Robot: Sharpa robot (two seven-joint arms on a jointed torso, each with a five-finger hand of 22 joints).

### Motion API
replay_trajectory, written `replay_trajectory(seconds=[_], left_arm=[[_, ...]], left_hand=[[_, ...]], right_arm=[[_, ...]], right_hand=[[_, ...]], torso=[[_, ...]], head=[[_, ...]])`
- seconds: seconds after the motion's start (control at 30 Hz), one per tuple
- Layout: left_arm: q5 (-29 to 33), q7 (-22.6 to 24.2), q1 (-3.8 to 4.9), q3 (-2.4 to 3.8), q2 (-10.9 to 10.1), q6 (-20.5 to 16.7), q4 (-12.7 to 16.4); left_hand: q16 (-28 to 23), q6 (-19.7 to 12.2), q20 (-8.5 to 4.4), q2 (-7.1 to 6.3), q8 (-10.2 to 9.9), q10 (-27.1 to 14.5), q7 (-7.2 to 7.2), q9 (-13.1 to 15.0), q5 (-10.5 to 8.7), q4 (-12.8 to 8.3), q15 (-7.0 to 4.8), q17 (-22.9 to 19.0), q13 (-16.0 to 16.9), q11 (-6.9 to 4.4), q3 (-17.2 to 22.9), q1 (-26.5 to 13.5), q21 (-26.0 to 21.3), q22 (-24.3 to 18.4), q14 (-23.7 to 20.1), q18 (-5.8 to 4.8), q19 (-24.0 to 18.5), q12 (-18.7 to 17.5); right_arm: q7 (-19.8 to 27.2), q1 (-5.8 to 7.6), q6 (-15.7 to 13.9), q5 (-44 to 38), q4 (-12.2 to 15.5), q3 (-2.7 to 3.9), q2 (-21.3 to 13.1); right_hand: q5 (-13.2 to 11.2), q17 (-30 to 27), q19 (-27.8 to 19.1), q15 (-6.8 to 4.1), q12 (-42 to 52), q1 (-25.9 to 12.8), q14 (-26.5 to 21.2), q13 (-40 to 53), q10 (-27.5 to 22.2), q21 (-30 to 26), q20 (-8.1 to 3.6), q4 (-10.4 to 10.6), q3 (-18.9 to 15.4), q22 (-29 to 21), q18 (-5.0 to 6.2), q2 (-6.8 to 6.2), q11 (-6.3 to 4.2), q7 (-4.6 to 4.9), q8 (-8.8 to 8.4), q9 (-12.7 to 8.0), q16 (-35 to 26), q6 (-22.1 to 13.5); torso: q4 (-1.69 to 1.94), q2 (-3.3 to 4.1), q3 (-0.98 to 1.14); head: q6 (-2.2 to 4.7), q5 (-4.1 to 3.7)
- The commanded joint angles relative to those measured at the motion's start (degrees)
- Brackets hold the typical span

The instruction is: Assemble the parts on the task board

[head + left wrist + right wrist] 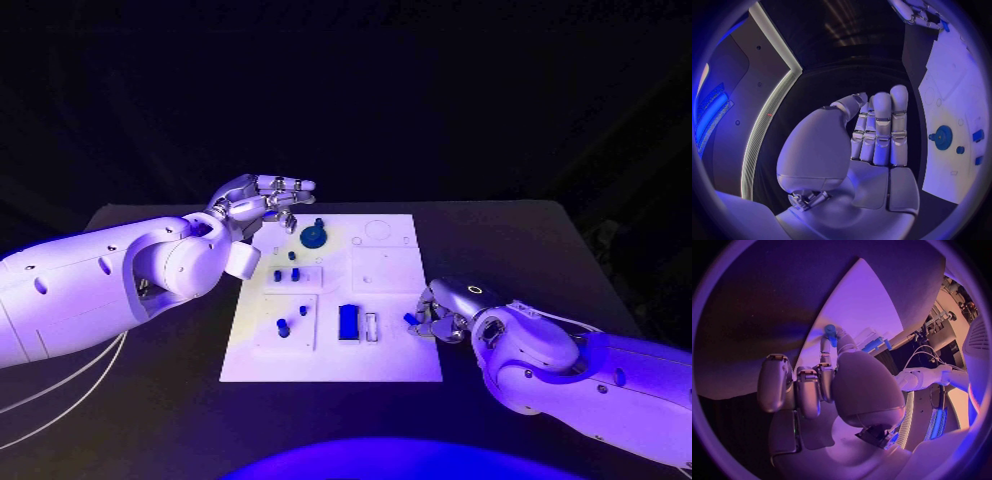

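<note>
Assembling partly done: blue gear (316, 237) seated near task board (389, 360) far edge; right hand (440, 318) pinching small blue part (411, 319) at right edge; left hand (264, 203) hovering, fingers loosely curled, empty.

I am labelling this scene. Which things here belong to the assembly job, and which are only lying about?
Belong to the job:
task board
blue gear
blue block
small blue part, pinched by the right hand
left hand, holding nothing

Lying about:
black table

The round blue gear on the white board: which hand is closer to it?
Left. The left hand hovers just beside the blue gear at the board's far end; the right hand is at the task board's near right edge.
</note>
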Motion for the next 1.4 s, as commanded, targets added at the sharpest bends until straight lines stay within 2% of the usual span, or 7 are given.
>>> replay_trajectory(seconds=[0.03, 0.23, 0.53, 0.9, 1.03, 1.3, 1.4], left_arm=[[0.3, 0.1, 0.01, 0.03, 0.1, 1.0, 0.1], [0.3, 0.1, 0.01, 0.03, 0.1, 1.0, 0.1], [0.3, 0.1, 0.01, 0.03, 0.2, 0.9, 0.0], [0.4, -0.1, 0.0, 0.03, 0.2, 0.9, 0.1], [0.5, -0.1, 0.0, 0.03, 0.2, 1.0, 0.1], [0.5, -0.2, 0.0, 0.03, 0.2, 1.0, 0.2], [0.5, -0.2, 0.0, 0.03, 0.2, 1.0, 0.3]], left_hand=[[-0.1, -0.1, 0.15, 0.51, 0.0, -0.3, 0.21, -0.1, 0.05, 0.0, 0.01, -0.1, 0.1, 0.04, -0.4, -0.3, -0.4, -0.1, -0.4, 0.71, -0.2, 0.4], [-0.1, -0.1, 0.16, 0.55, 0.0, -0.3, 0.2, -0.1, 0.06, 0.1, 0.01, -0.1, 0.1, 0.03, -0.4, -0.3, -0.5, -0.2, -0.4, 0.72, -0.3, 0.4], [-0.1, -0.2, 0.16, 0.58, 0.0, -0.3, 0.19, -0.1, 0.07, 0.0, 0.01, -0.1, 0.1, 0.02, -0.4, -0.3, -0.4, -0.2, -0.4, 0.72, -0.2, 0.4], [-0.1, -0.2, 0.15, 0.67, 0.0, -0.3, 0.17, -0.1, 0.1, 0.0, 0.0, -0.1, 0.1, 0.0, -0.3, -0.2, -0.5, -0.2, -0.4, 0.73, -0.2, 0.4], [-0.1, -0.2, 0.15, 0.67, 0.0, -0.3, 0.17, -0.1, 0.1, 0.0, 0.0, -0.1, 0.1, 0.0, -0.3, -0.2, -0.5, -0.2, -0.4, 0.73, -0.2, 0.4], [-0.1, -0.2, 0.15, 0.67, 0.0, -0.3, 0.17, -0.1, 0.1, 0.0, 0.0, -0.1, 0.1, 0.0, -0.3, -0.2, -0.5, -0.2, -0.4, 0.73, -0.2, 0.4], [-0.1, -0.2, 0.15, 0.67, 0.0, -0.3, 0.17, -0.1, 0.1, 0.0, 0.0, -0.1, 0.1, 0.0, -0.3, -0.2, -0.5, -0.2, -0.4, 0.73, -0.2, 0.4]], right_arm=[[-1.3, -0.64, 7.2, -5.3, -1.0, -0.59, 0.3], [-1.6, -0.74, 6.4, -6.6, -0.9, -0.64, 0.4], [-1.9, -0.43, -1.1, -2.8, 1.6, -0.49, -0.6], [-0.8, 1.51, -9.6, 14.5, 4.5, -0.04, -0.1], [-0.5, 1.63, -10.0, 19.5, 4.0, -0.01, 1.3], [-0.4, 1.37, -8.0, 24.9, 2.1, -0.07, 3.8], [-0.4, 1.23, -7.3, 25.9, 1.6, -0.09, 4.6]], right_hand=[[-0.1, 15.1, 1.2, -0.32, -0.4, 2.1, 6.0, 8.3, 1.8, 0.3, 0.03, -1.0, 0.7, 6.1, -0.6, 0.79, -0.66, -0.09, -0.17, -0.2, 0.2, 0.5], [2.5, 15.1, 1.3, -0.47, -0.4, 4.3, 6.0, 8.4, 1.8, 0.4, -0.13, -2.3, 3.5, 6.3, -0.64, 1.2, -0.85, -0.23, -0.48, -0.4, 0.2, 0.9], [8.9, 15.1, 1.7, -0.78, 0.3, 3.8, 6.0, 8.9, 2.2, 1.5, -0.45, -3.1, 8.8, 7.1, -0.86, 0.8, -1.24, -0.67, -0.25, 0.3, 0.2, 1.3], [9.0, 15.1, 1.8, -0.81, 0.2, 0.5, 6.0, 9.0, 2.4, 1.6, -0.45, -2.2, 13.0, 7.4, -0.9, -0.23, -1.21, -0.67, 0.08, 1.3, 0.2, 0.9], [9.1, 15.1, 1.8, -0.79, 0.4, -1.2, 6.0, 9.1, 2.5, 1.6, -0.44, -1.5, 14.2, 7.4, -0.9, -0.7, -1.21, -0.67, 0.22, 1.6, 0.2, 0.9], [9.0, 15.1, 1.9, -0.83, 0.7, -5.1, 6.0, 9.3, 2.8, 1.6, -0.47, 0.6, 15.2, 7.6, -0.92, -1.41, -1.31, -0.86, 0.8, 2.3, 0.2, 1.6], [10.2, 15.1, 1.9, -0.91, 0.8, -7.2, 6.0, 9.4, 2.9, 1.6, -0.52, 1.8, 14.7, 7.7, -0.91, -1.7, -1.44, -1.05, 1.27, 2.6, 0.2, 2.1]], torso=[[-0.03, -0.01, 0.02], [0.02, -0.05, -0.02], [0.0, 0.01, 0.02], [0.01, 0.07, 0.06], [0.0, 0.04, -0.02], [-0.02, 0.05, 0.07], [-0.02, 0.09, 0.08]], head=[[0.05, -0.06], [0.07, -0.06], [0.24, 0.21], [0.34, 0.38], [0.36, 0.27], [0.33, 0.33], [0.33, 0.36]])
